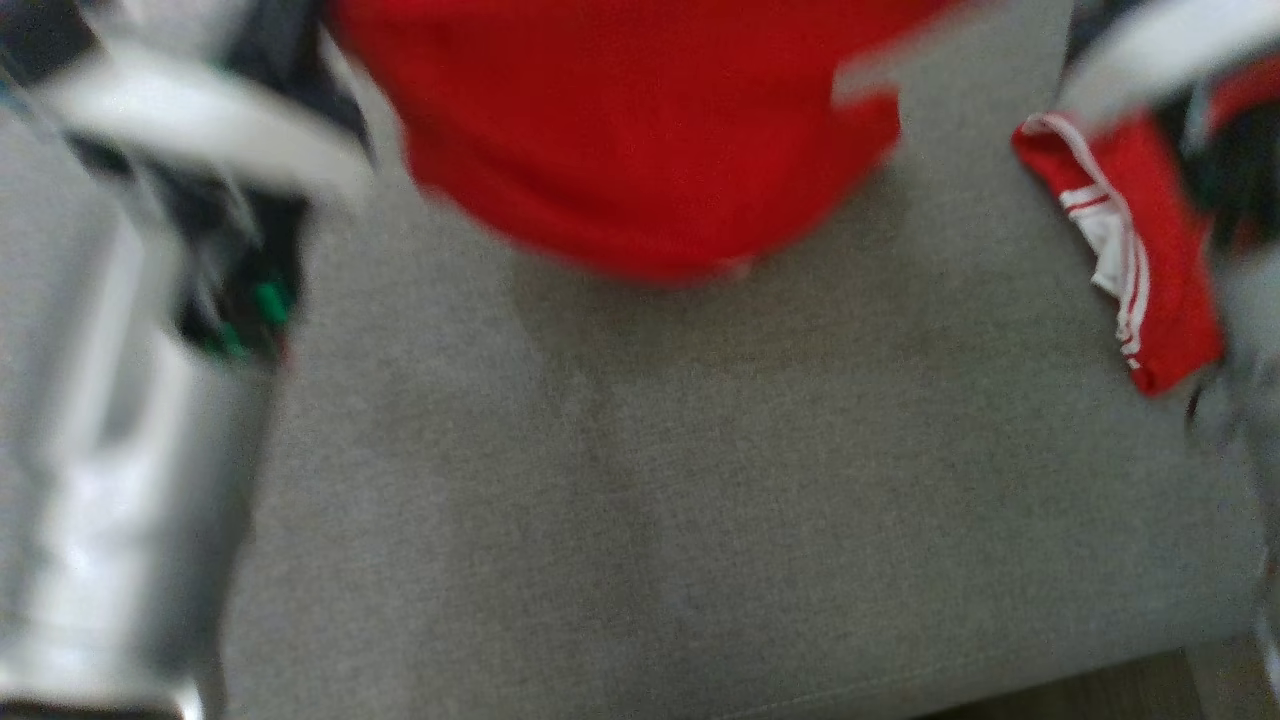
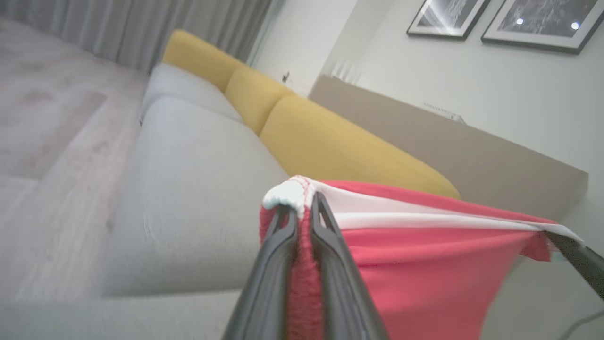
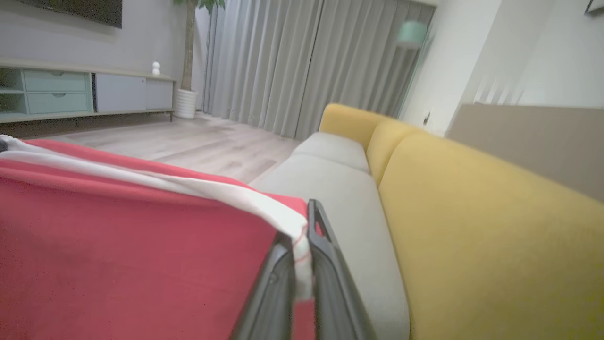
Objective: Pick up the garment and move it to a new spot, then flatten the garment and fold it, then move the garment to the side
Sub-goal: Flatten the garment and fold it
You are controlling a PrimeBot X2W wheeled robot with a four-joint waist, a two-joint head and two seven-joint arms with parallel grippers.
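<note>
Left end effector: the left end effector (image 2: 302, 203) was seen with its two dark fingers pressed narrowly together, a bunched red fold and a white-trimmed corner of the garment (image 2: 424, 264) pinched between them.
Right end effector: the right end effector (image 3: 302, 226) was likewise closed tight, with the white band of the garment's edge clamped between its fingers; one of those fingers (image 2: 578, 259) was caught at the far right of the left wrist view, at the other end of the stretched edge.
Arms: the pale left forearm (image 1: 130, 450) was shown blurred and raised along the left of the head view; the right arm (image 1: 1150, 50) was smeared across the upper right corner.
Garment: a red cloth with a white band along its top edge was held taut between the two end effectors, its body hanging below them above the sofa seat (image 1: 700, 500), where a shadow was cast.
Striped piece: a red piece with white stripes (image 1: 1130, 250) was seen at the right of the seat; whether it belonged to the same garment could not be told.
Sofa: grey seat cushions were backed by yellow cushions (image 3: 472, 226).
Room: a wooden floor (image 3: 188, 141), grey curtains (image 3: 306, 61) and framed pictures (image 2: 538, 23) were seen beyond.
</note>
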